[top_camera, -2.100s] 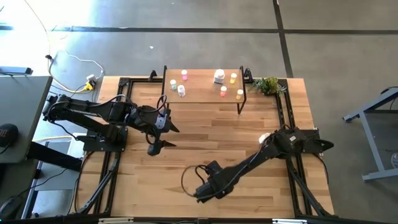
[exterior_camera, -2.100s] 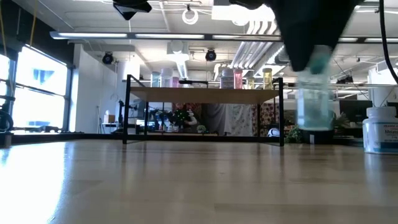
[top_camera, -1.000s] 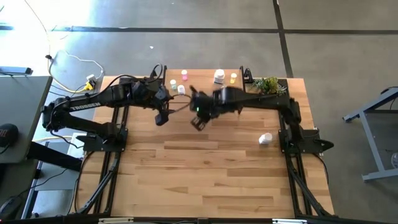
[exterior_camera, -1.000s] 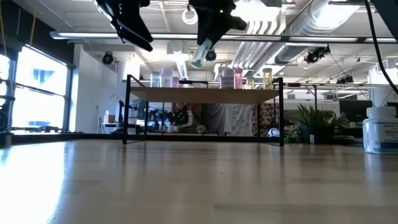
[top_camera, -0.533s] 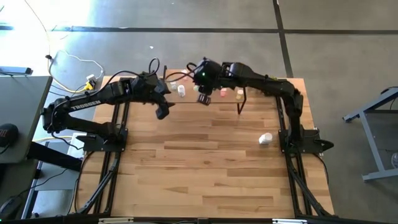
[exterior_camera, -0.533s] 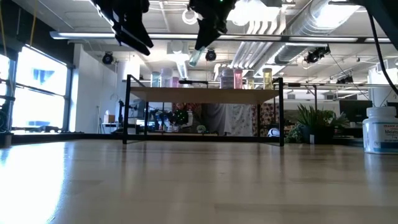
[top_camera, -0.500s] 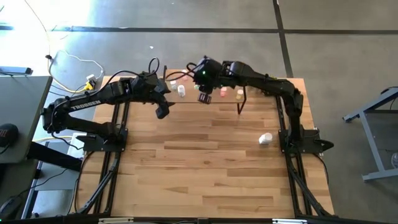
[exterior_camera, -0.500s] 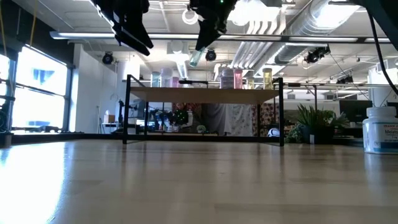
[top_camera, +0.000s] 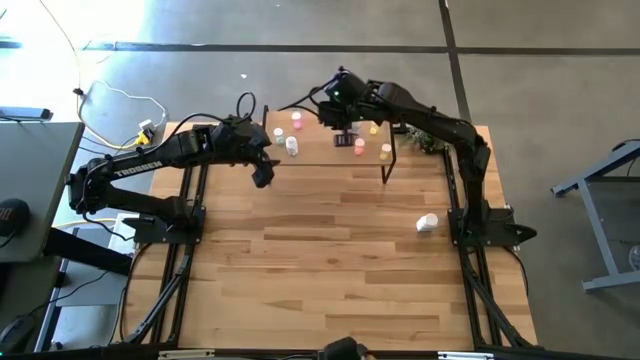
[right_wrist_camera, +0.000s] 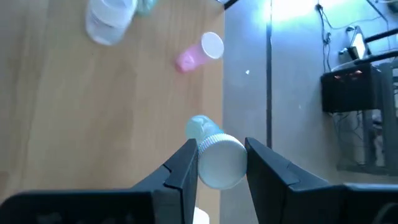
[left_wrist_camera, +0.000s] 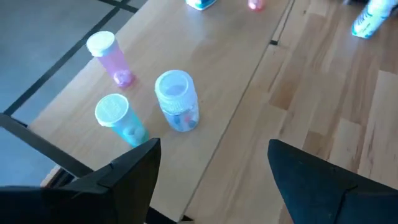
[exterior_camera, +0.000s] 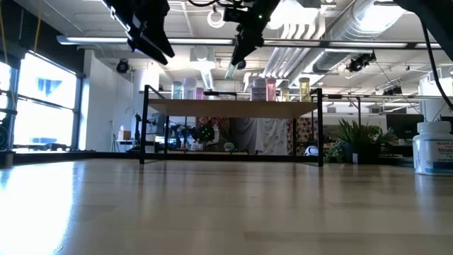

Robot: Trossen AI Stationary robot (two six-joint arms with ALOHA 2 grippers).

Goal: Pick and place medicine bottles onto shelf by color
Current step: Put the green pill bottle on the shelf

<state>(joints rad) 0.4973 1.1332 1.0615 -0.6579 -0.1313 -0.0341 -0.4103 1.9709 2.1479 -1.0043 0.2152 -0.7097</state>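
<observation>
The right gripper (right_wrist_camera: 219,163) pinches a green-tinted bottle (right_wrist_camera: 208,146) between its fingers, white cap toward the wrist camera, and in the high view that gripper (top_camera: 338,110) hangs over the back-middle of the shelf (top_camera: 325,152), at about 12 o'clock from the table's centre. From low down the bottle (exterior_camera: 231,70) is tilted and clear above the shelf top (exterior_camera: 233,106), not yet touching it. To place it well, I judge the wrist should first bring the bottle upright, then carry it toward 9 o'clock along the shelf to the green bottle (left_wrist_camera: 118,118) standing at the left end, and lower until the base sits flat before the fingers part; letting go while tilted or high would likely tip so light a bottle. The spot is crowded: a clear bottle (left_wrist_camera: 178,107) and a pink one (left_wrist_camera: 112,57) stand just beside the green, so the descent should stay clear of them. The left gripper (top_camera: 262,176), fingers spread and empty, hovers just off the shelf's left front corner, near that same cluster; the right arm should keep apart from it. Pink and yellow bottles (top_camera: 385,151) stand at the shelf's right end, and a white bottle (top_camera: 426,223) stands on the table at about 3 o'clock.
</observation>
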